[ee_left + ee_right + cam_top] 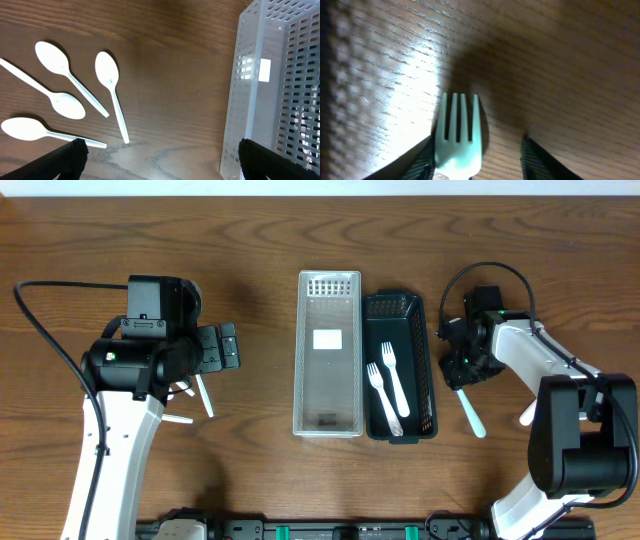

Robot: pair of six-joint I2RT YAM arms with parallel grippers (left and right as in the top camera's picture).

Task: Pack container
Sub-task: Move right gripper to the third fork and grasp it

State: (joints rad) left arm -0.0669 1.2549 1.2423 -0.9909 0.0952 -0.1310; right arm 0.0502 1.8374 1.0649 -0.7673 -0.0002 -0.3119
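A clear white basket (pixel 328 350) and a black basket (pixel 400 365) stand side by side mid-table. The black one holds two white forks (pixel 388 390). Several white spoons (pixel 107 75) (pixel 203 395) lie on the wood left of the clear basket (pixel 270 100); in the overhead view they are partly hidden under the left arm. My left gripper (pixel 160 160) is open and empty above the table between spoons and basket. My right gripper (pixel 490 155) is low over a white fork (pixel 457 135), right of the black basket. Its fingers are open around the fork, the left one touching it. The fork's handle sticks out toward the front (pixel 472 415).
Another white piece of cutlery (pixel 526 417) shows by the right arm, partly hidden. Black cables loop behind both arms. The clear basket holds only a white label (pixel 328 338).
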